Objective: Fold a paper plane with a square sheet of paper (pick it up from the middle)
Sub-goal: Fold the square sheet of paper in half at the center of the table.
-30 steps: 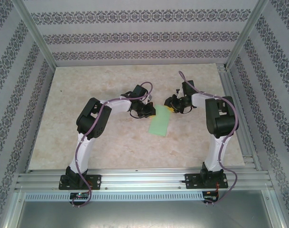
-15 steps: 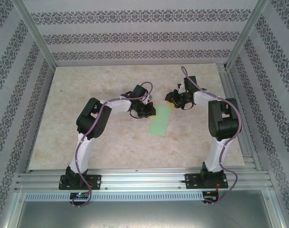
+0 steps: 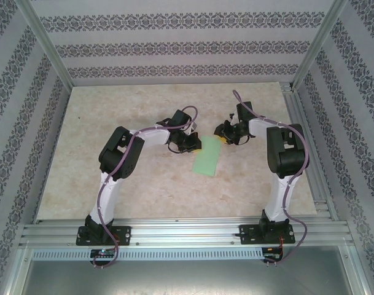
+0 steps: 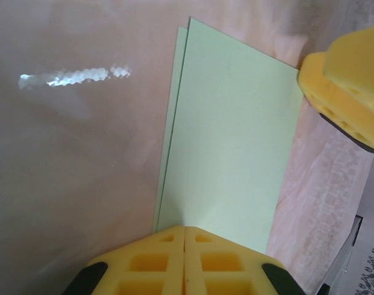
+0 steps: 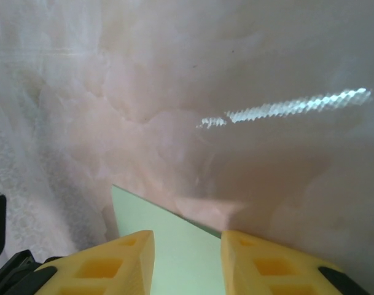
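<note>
The pale marbled table (image 3: 134,185) is carrying everything, and the two arms are reaching in from its near edge toward the middle. The left arm (image 3: 122,157) is bending in from the left side. The right arm (image 3: 284,153) is standing taller by the right edge and folding back inward.

The square sheet of paper (image 3: 207,160) is lying flat close to the middle of the table, a little toward the right edge. It is folded in half into a long light-green rectangle. In the left wrist view the two layers are sitting slightly offset, so a thin strip of the lower layer is showing along one long side.

The left gripper (image 4: 184,232) is sitting at the sheet's left long edge with its yellow fingers pressed together, leaving no gap. The paper's edge is running beneath the fingertips. Whether they are pressing on it or only hovering over it, I cannot tell.

The right gripper (image 5: 188,238) is hanging over the opposite far corner of the sheet, just beside the left one. Its jaws are standing partly apart and gripping nothing, with the green corner showing on the table between the fingers.
</note>
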`<action>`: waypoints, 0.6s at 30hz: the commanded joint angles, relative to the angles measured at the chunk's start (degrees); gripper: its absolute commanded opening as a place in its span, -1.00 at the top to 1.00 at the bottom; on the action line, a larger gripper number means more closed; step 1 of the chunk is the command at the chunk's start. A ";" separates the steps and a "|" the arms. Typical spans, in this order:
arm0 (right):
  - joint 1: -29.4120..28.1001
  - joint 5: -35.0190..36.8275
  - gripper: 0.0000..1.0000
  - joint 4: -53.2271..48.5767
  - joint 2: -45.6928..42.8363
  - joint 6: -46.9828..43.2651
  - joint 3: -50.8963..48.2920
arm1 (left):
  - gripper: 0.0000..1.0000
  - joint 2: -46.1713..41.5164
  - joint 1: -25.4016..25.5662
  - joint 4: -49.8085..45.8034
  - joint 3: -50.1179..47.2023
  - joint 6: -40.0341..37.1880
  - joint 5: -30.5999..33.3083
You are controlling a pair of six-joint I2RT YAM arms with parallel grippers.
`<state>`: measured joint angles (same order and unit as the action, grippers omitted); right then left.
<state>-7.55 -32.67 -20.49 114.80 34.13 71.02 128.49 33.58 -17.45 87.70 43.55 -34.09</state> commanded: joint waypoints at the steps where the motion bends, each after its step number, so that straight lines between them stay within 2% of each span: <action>1: -0.26 -0.66 0.30 0.29 -6.63 -0.54 -1.84 | 0.82 1.77 0.90 -3.82 -1.02 -1.41 1.68; 6: -2.10 -1.62 0.29 2.16 -9.78 0.97 -6.47 | 0.82 1.77 0.88 -3.55 -0.88 -1.18 1.52; 13: -3.28 -0.26 0.29 7.04 -5.70 3.00 -11.97 | 0.82 1.77 0.88 -3.60 -1.03 -1.29 1.41; 18: -3.34 0.68 0.29 5.72 -4.45 2.35 -12.03 | 0.82 1.68 0.87 -3.56 -1.11 -1.40 1.39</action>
<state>-10.48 -33.80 -14.35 109.01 36.51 59.51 128.49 33.58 -17.45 87.70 43.55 -34.22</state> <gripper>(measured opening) 0.355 0.092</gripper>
